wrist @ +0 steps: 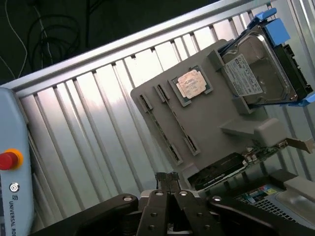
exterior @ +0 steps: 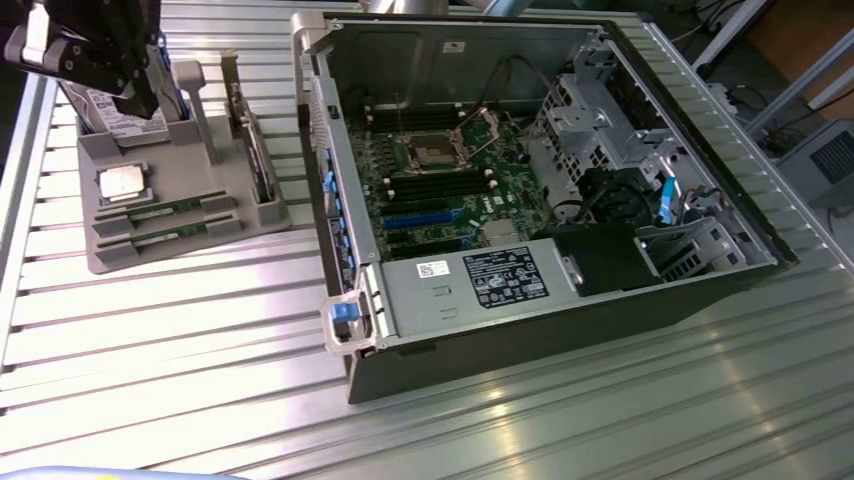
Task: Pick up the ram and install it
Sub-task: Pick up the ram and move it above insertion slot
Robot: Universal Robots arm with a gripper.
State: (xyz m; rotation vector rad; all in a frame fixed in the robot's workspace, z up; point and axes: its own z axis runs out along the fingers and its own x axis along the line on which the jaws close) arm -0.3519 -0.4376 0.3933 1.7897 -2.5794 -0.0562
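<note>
1. While you are watching the exterior view, note that the claw (exterior: 134,98) is hanging with its fingers pressed together and gripping nothing; in the wrist view the fingertips (wrist: 162,184) are touching each other, with bare table slats (wrist: 98,128) showing beyond them
2. Directly under the claw, the hard drive (exterior: 127,112) is lying flat in the grey holder (exterior: 254,215), so you are sitting over the wrong part for this job
3. Further from the claw, past the square CPU (exterior: 123,183), the two ram sticks are standing on their long edges side by side: the nearer ram stick (exterior: 167,209) and the farther ram stick (exterior: 174,237); the claw is touching neither, and I cannot tell which one is meant
4. Each stick is resting in its own shallow groove with blocks at both ends, which I judge is keeping it at a known spot and angle while leaving its upper long edge free for a pinch
5. Well apart from the claw, the computer case (exterior: 441,330) is lying on its side with the panel off, so the motherboard (exterior: 454,190) is facing upward; that is likely leaving its memory slots reachable from above
6. Judging by all this, the pick is not yet done and the task is sitting at its very start
</note>
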